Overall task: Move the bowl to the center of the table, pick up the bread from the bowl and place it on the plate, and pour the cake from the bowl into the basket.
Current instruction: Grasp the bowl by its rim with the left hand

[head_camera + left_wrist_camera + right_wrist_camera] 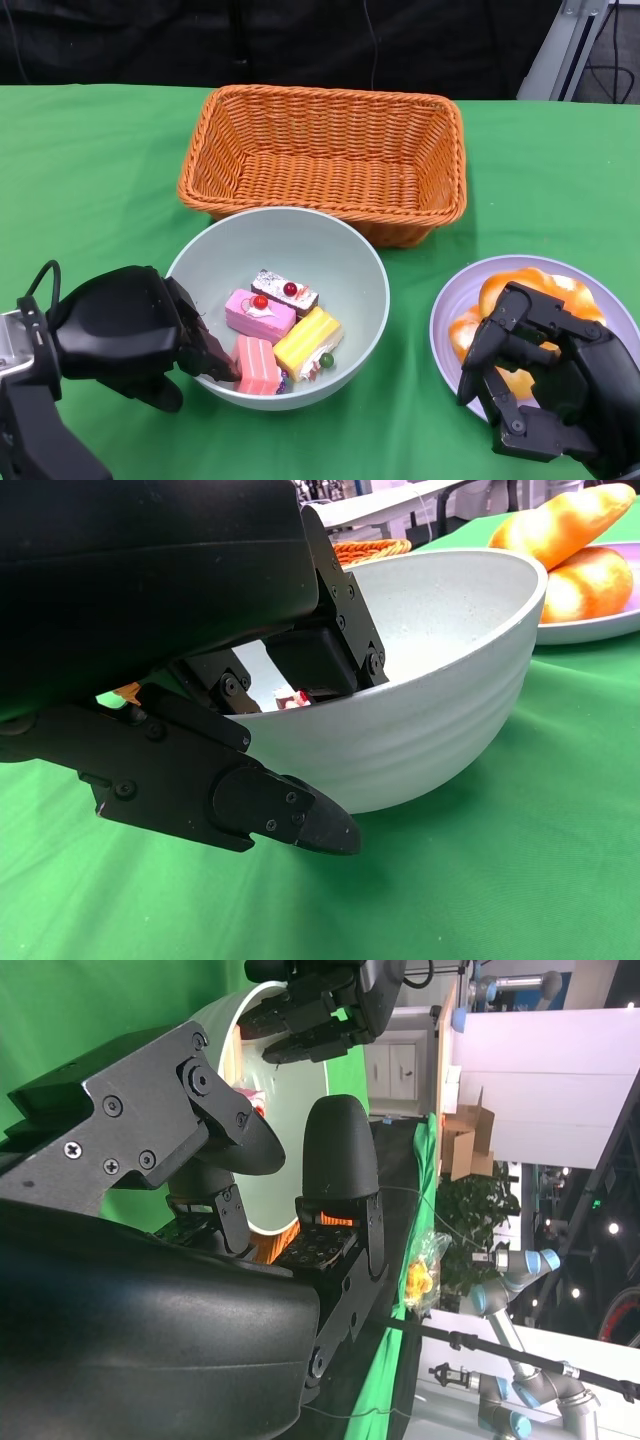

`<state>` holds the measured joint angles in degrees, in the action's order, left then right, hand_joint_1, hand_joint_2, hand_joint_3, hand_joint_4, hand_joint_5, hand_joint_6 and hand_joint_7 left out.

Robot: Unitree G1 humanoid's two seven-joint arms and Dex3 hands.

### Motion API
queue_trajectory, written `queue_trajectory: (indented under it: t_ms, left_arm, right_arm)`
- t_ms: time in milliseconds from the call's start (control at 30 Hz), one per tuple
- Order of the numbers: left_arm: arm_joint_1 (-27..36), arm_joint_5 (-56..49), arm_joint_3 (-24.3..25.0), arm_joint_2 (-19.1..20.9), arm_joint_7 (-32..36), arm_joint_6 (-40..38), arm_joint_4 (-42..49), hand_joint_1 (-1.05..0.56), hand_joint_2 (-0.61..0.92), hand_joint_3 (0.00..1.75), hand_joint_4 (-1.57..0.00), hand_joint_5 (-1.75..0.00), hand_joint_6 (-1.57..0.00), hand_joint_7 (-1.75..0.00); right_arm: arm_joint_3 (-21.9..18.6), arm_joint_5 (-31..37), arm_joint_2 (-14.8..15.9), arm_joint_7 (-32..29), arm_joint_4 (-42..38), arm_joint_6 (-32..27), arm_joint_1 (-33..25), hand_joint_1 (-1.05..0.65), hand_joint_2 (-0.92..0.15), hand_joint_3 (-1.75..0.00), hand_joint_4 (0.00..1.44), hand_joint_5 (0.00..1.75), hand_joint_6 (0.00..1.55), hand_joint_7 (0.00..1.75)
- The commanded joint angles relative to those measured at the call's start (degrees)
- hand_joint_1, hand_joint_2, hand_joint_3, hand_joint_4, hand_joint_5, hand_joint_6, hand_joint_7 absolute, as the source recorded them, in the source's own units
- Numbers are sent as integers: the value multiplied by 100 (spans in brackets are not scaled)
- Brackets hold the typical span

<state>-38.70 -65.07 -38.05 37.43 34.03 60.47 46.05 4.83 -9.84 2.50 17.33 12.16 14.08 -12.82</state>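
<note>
- While the pale green round ceramic-looking bowl (pixel 345 262) sits on the green-covered bench (pixel 90 180) near its middle, the robot's black left hand (pixel 135 330) straddles the bowl's near-left rim, not gripping it: in the left wrist view some fingers (pixel 325 645) reach inside over the rim and another is outside the outer wall.
- Inside the bowl lie the small block-shaped toy cakes (pixel 262 312), pink, yellow and dark-topped, loose and touching one another. They look light and should slide out readily once the bowl is tipped.
- By its look the bowl is stiff and smooth-walled, so a rim pinch may slip as it tilts. A firm hold with the fingers deep over the rim, opposed on the outer wall, seems the safest grasp.
- Just behind the bowl stands the orange rectangular woven wicker basket (pixel 330 150), nothing visible in it, its near wall close to the bowl's far rim. Its opening is wide, so pouring needs little aim.
- At the right rests the lavender round plate (pixel 450 310), carrying the glossy orange-brown bread (pixel 530 285).
- Over the plate's near side is the black right hand (pixel 545 375), fingers curled loosely above the bread. Whether it grasps the bread or has let go cannot be told from these views.
</note>
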Motion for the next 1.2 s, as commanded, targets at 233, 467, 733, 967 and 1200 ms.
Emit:
queue_trajectory:
  t_ms: [233, 467, 733, 967, 1200]
  left_arm:
    - [-302, 132, -257, -327, -307, 39, 459, -45, 83, 0, -107, -3, -98, -2]
    - [-405, 208, -403, -523, -557, -151, 668, -50, 86, 1, -88, 0, -86, 0]
    - [-238, 461, -325, -454, -1202, -465, 394, -57, 92, 2, -50, 0, -60, 0]
    - [82, 921, -107, -273, -2294, -888, -208, -64, 92, 7, -27, 0, -41, 0]
    - [170, 1301, 3, -235, -3069, -903, -387, -63, 92, 8, -47, -6, -49, -3]
  right_arm:
    - [29, -71, -4, -46, 55, -72, -79, 0, -57, -120, 73, 169, 65, 150]
    - [56, -57, 11, -29, 52, -76, -87, 0, -58, -119, 73, 168, 65, 148]
    - [45, -86, 28, 1, 46, -85, -81, 2, -58, -119, 73, 168, 65, 148]
    - [39, -85, 33, -18, 70, -120, -86, 1, -58, -119, 73, 169, 65, 148]
    - [23, -84, 33, -16, 39, -64, -73, 1, -58, -119, 73, 169, 65, 149]
